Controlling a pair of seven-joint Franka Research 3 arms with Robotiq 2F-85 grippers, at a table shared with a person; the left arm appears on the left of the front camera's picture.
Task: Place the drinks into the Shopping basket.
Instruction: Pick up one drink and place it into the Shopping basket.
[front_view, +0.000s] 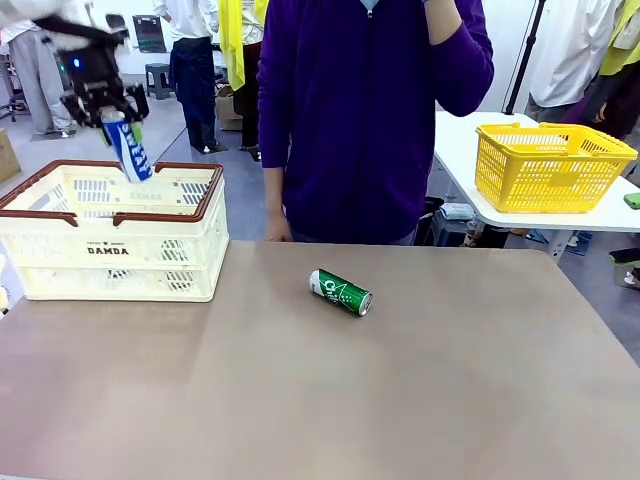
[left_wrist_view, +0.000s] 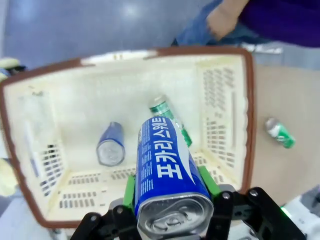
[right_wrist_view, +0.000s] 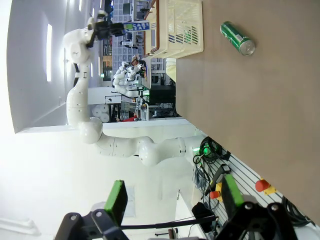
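A blue can (front_view: 128, 148) is clamped by the left gripper (front_view: 108, 112) over the far-left Shopping basket (front_view: 110, 252). A green can (front_view: 341, 292) is seen lying mid-tabletop (front_view: 420, 400). The right gripper (right_wrist_view: 172, 200) is held with fingers apart.

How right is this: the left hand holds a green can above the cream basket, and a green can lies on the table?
Not quite: the left wrist view shows the left hand holding a blue can, not green; the rest is right.

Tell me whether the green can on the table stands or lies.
Lying: the green can rests on its side on the tabletop.
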